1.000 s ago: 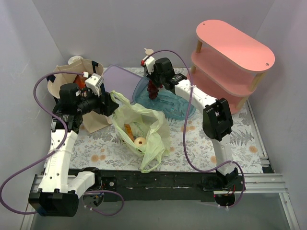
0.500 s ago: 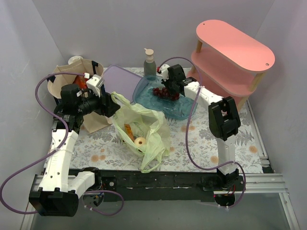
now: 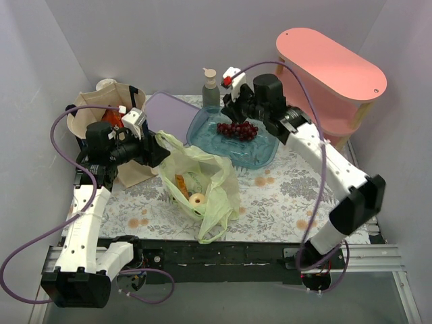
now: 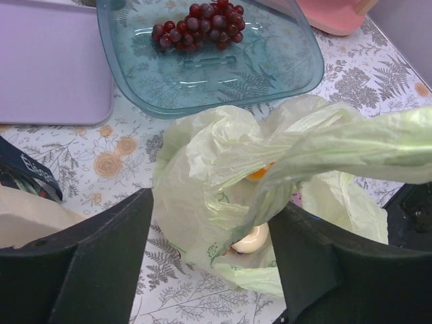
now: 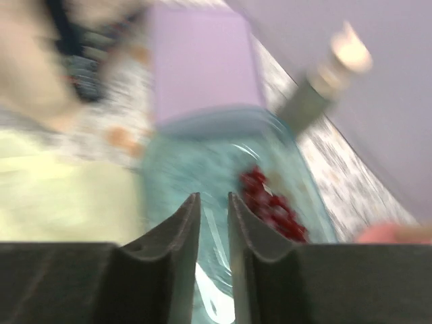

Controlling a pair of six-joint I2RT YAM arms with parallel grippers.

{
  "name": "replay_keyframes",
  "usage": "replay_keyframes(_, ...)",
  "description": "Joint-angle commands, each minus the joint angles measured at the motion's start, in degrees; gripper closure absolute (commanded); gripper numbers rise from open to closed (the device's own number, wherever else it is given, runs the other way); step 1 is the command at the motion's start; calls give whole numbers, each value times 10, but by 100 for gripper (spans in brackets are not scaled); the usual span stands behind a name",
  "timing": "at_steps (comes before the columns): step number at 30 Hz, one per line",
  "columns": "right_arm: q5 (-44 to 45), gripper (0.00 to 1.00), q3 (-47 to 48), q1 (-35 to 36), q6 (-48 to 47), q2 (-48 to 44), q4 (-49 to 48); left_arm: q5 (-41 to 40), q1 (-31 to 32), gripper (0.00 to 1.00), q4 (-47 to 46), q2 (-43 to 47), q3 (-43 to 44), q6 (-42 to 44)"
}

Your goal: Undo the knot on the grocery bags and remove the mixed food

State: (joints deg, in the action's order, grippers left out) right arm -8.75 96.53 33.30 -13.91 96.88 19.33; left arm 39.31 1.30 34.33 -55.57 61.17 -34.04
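Observation:
The pale-green plastic bag [image 3: 206,177] sits open at the table's middle; no knot shows in its handles. One handle strip [image 4: 351,145] lies stretched over the right finger of my left gripper [image 3: 160,143], whose jaws stand wide apart over the bag [image 4: 196,182]. A small yellowish round item [image 3: 197,199] and an orange item [image 3: 181,183] lie inside; the round item shows in the left wrist view [image 4: 253,237]. The dark red grapes [image 3: 237,129] lie in the clear blue tray [image 3: 260,154]. My right gripper [image 3: 231,108] hovers above them, empty, with a narrow gap [image 5: 214,199]. The beige tote [image 3: 94,115] stands behind the left arm.
A pump bottle [image 3: 210,88] stands behind the tray. A lilac board [image 3: 172,111] lies between tote and tray. A pink three-tier shelf [image 3: 324,74] fills the back right. A red packet [image 3: 113,116] sticks out of the tote.
My right gripper held the grapes hanging over the tray, let them go into it, then rose and drew back as the arm stretched out. The left arm has hardly moved.

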Motion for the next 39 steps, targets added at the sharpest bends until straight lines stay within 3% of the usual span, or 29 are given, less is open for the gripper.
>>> replay_keyframes(1, -175, 74, -81, 103, -66, -121, -12, 34, -2, 39, -7, 10, -10, -9)
replay_keyframes(2, -207, 75, -101, 153, -125, -135, -7, 40, -2, 49, -8, 9, -10, -10)
replay_keyframes(4, -198, 81, -166, 208, -178, -164, -3, 65, -2, 58, -8, 3, -6, -9)
replay_keyframes(6, -136, 86, -219, 279, -210, -166, -8, 81, -2, 71, -9, -1, -3, -12)
replay_keyframes(8, -54, 87, -251, 318, -201, -149, -43, 102, -2, 82, -8, -4, -2, -13)
replay_keyframes(9, -32, 87, -271, 322, -184, -145, -66, 105, -2, 98, -8, -3, -3, -14)
replay_keyframes(10, -7, 87, -318, 325, -181, -141, -90, 105, -2, 100, -7, -4, -5, -16)
replay_keyframes(11, 52, 86, -338, 332, -180, -138, -141, 105, -2, 100, -7, -1, -7, -18)
replay_keyframes(14, 85, 86, -391, 332, -183, -134, -159, 104, -2, 100, -2, 5, -12, -14)
replay_keyframes(19, -14, 86, -461, 336, -189, -182, -74, 101, -2, 100, 9, 21, -27, -6)
replay_keyframes(27, -92, 90, -526, 318, -16, -209, -25, 104, -2, 100, 21, 32, -47, -1)
replay_keyframes(35, 14, 82, -489, 301, -71, -238, -72, 114, -2, 100, 27, 42, -58, -5)
replay_keyframes(37, 12, 69, -461, 296, -106, -216, -70, 115, -2, 100, 27, 40, -60, -5)
replay_keyframes(39, 4, 63, -427, 295, -133, -199, -63, 117, -2, 100, 25, 36, -61, -5)
